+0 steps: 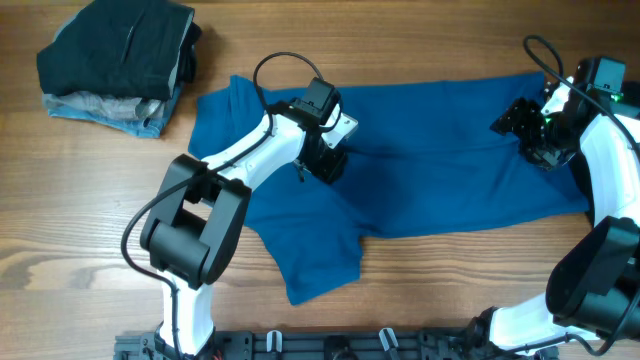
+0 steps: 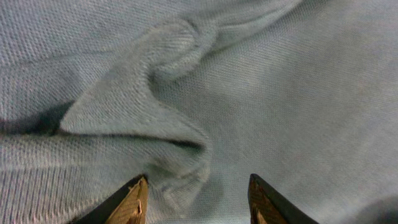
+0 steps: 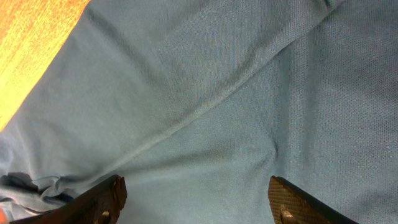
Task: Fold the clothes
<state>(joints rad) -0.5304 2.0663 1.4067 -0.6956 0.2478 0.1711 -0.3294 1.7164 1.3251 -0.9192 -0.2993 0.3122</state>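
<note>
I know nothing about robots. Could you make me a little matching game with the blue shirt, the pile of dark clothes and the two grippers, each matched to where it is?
Things:
1. shirt
2. pile
3. left gripper
4. right gripper

Places:
A. far left corner of the table
B. at the shirt's right end
C. spread across the middle of the table
D. on the shirt, left of its middle

Pairs: 1-C, 2-A, 3-D, 4-B
</note>
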